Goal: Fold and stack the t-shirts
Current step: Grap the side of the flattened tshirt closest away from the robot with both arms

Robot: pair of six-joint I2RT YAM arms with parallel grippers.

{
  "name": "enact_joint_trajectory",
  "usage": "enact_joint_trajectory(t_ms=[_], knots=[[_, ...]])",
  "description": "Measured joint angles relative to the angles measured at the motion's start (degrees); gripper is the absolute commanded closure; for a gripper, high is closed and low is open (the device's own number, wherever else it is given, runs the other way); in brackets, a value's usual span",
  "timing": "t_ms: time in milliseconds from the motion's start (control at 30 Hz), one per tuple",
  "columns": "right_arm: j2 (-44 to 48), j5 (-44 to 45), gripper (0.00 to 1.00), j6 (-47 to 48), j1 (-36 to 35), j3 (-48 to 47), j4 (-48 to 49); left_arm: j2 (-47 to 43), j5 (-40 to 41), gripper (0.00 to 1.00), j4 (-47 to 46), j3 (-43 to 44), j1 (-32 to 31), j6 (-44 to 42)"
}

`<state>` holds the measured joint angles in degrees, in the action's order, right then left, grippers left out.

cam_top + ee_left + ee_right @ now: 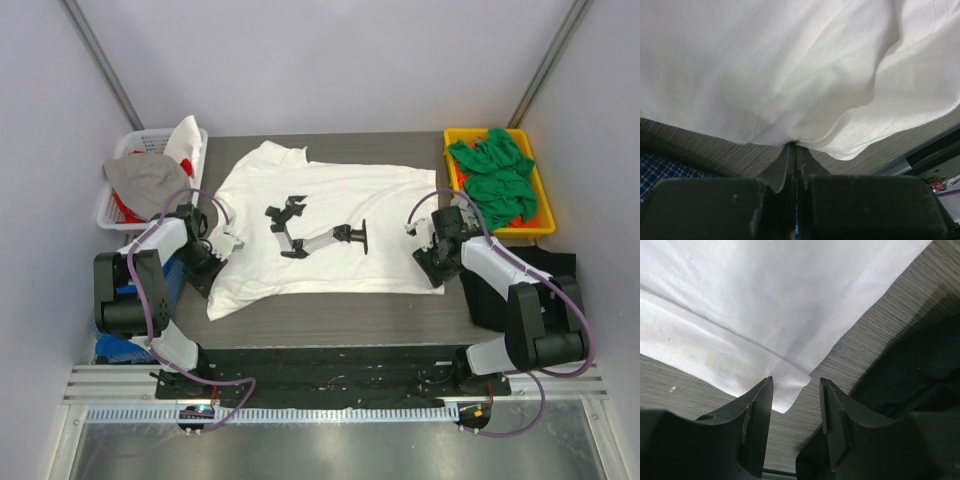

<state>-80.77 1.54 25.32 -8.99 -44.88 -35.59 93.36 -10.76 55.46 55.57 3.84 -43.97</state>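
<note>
Nearest the arms, the left gripper (794, 148) is clamped tight on the left edge of the white t-shirt (380, 200), with cloth bunched right at its tips. The right gripper (796, 385) is the one to watch. Its jaws stand apart, straddling a corner of cloth at the shirt's right edge, and nothing is pinched yet.

The shirt lies spread on the dark table (330, 312), black print facing up.

The step in hand looks like getting a matching grip on the right side before folding. To do it well, the right arm probably wants to sink a touch so the corner sits deep between the pads, then close firmly. A shallow bite on that thin tip could slip out. After that, both arms should likely lift level and together so the fold lands straight.

There's black cloth (910, 375) just to the right of that corner, probably another shirt, so it shouldn't get snagged.

Farther back, green t-shirts (495, 175) sit in a yellow bin (447, 160) on the right. A white basket (110, 215) on the left holds grey cloth.
</note>
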Motion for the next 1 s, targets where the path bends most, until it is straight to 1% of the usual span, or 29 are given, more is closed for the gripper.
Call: enact_joint_trajectory(t_ms=[300, 500, 600, 633, 733, 800, 833, 900, 933, 1000], knots=[[-0.28, -1.81, 0.52, 0.28, 0.00, 1.14, -0.50, 0.00, 0.37, 1.00, -0.04, -0.11, 0.00, 0.00], [-0.33, -2.67, 0.58, 0.72, 0.00, 1.20, -0.61, 0.00, 0.57, 1.00, -0.02, -0.11, 0.00, 0.00], [-0.52, -2.82, 0.67, 0.96, 0.00, 1.20, -0.66, 0.00, 0.68, 1.00, -0.02, -0.13, 0.00, -0.02], [-0.61, -2.84, 0.72, 1.05, 0.00, 1.20, -0.68, 0.00, 0.68, 1.00, -0.04, -0.15, 0.00, -0.02], [-0.63, -2.97, 0.78, 1.27, 0.00, 1.20, -0.70, 0.00, 0.70, 1.00, -0.09, -0.37, 0.00, -0.02], [-0.63, -2.99, 0.80, 1.31, 0.00, 1.22, -0.70, 0.00, 0.70, 1.00, -0.11, -0.42, 0.00, -0.02], [-0.63, -2.97, 0.85, 1.31, 0.00, 1.27, -0.70, 0.00, 0.70, 1.00, -0.11, -0.44, 0.00, -0.02], [-0.63, -2.97, 0.92, 1.36, 0.00, 1.40, -0.70, 0.00, 0.70, 1.00, -0.13, -0.44, 0.00, -0.02], [-0.63, -2.97, 0.98, 1.42, 0.00, 1.40, -0.72, 0.00, 0.68, 1.00, -0.13, -0.44, 0.00, 0.00], [-0.63, -2.95, 0.99, 1.44, 0.00, 1.40, -0.72, 0.00, 0.63, 1.00, -0.13, -0.42, 0.00, 0.02]])
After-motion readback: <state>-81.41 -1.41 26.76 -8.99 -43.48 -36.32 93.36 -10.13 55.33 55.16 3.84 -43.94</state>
